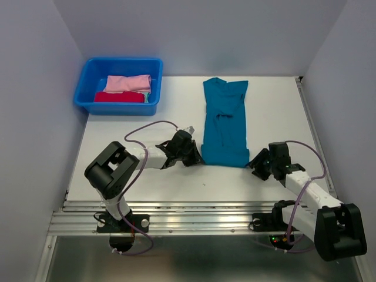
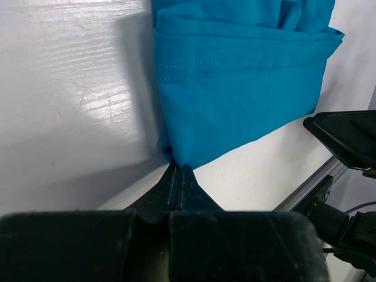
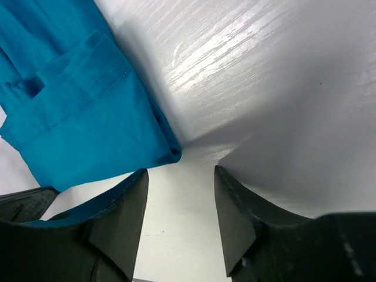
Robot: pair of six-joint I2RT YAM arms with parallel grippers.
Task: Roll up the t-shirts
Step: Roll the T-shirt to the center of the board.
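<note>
A teal-blue t-shirt (image 1: 225, 120) lies folded into a long strip at the middle of the table, collar end far, hem end near. My left gripper (image 1: 197, 158) sits at the hem's near-left corner. In the left wrist view its jaws (image 2: 178, 168) are shut, with the corner of the teal cloth (image 2: 235, 94) bunched into their tips. My right gripper (image 1: 254, 164) is at the near-right corner. It stands open (image 3: 179, 176) with only bare table between its fingers, and the teal hem corner (image 3: 170, 155) lies just ahead of its left finger. Pink (image 1: 128, 83) and red (image 1: 119, 97) bundles lie in the tub.
A bright-blue plastic tub (image 1: 88, 75) stands at the far left corner of the table. The metal rail (image 1: 194, 207) runs along the table's near edge by the arm bases. Walls close in on the left, right and back. My right gripper (image 2: 346, 138) shows at the right of the left wrist view.
</note>
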